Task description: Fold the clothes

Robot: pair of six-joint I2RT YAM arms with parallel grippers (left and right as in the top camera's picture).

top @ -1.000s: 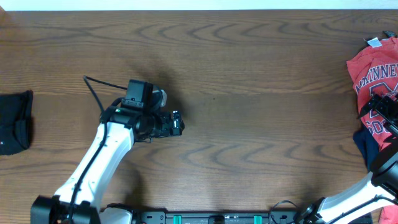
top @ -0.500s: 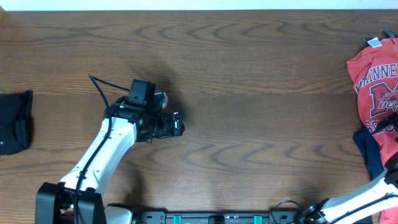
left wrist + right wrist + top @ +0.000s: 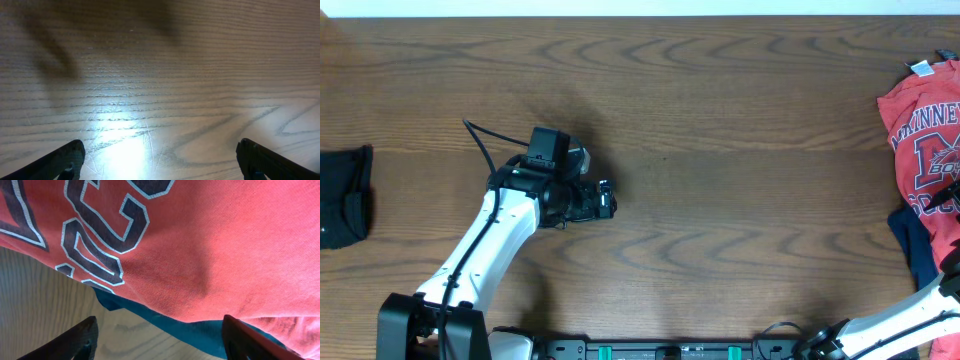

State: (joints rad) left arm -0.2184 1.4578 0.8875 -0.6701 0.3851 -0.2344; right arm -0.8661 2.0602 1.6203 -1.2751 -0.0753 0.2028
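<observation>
Presently we list: coral-red short-sleeved T-shirt with navy-and-white lettering (image 3: 923, 125), crumpled at the brown wooden worktop's (image 3: 720, 100) right edge. Left end effector (image 3: 160, 157): wide open, empty, over bare wood. Right end effector (image 3: 160, 335): fingers parted above the T-shirt, grasping nothing.

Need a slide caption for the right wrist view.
Right gripper open over red T-shirt, blue garment edge beneath, wood table.

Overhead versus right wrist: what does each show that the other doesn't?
Only overhead: the black garment at far left, the left gripper, open and holding nothing, and a white neck label. Only right wrist: a clear view of the right gripper, fingers apart, close over fabric. Both: the coral shirt with navy lettering, lying over a blue garment.
</observation>
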